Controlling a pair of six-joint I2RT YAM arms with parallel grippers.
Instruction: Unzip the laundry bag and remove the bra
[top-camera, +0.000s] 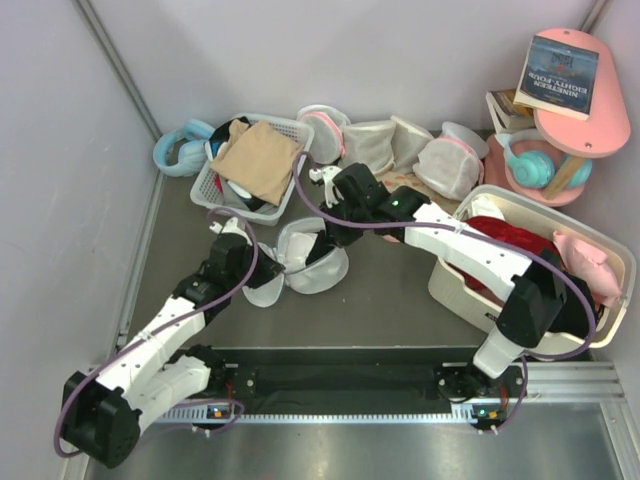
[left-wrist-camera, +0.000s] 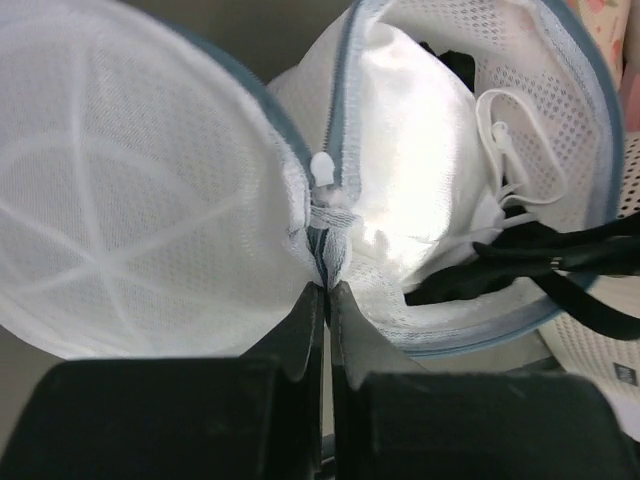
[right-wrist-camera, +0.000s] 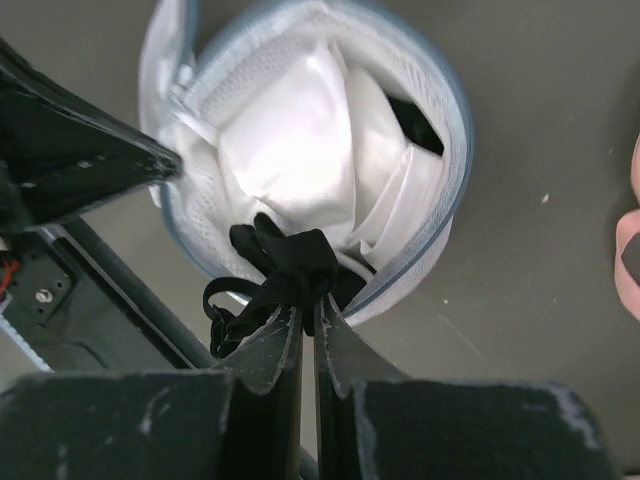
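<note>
The laundry bag lies unzipped on the grey table, its two round white mesh halves spread apart. My left gripper is shut on the bag's rim where the halves join, just below the white zipper pull. My right gripper hovers over the open half and is shut on a bunch of the black bra, which hangs partly over the rim. The bra's straps trail out of the bag in the left wrist view. White padded cups, likely the bra's own, lie in the bag.
A white slatted basket with tan cloth stands at the back left, beside blue headphones. Pink-trimmed mesh bags line the back. A cream bin with a red garment stands right. A pink side table holds a book.
</note>
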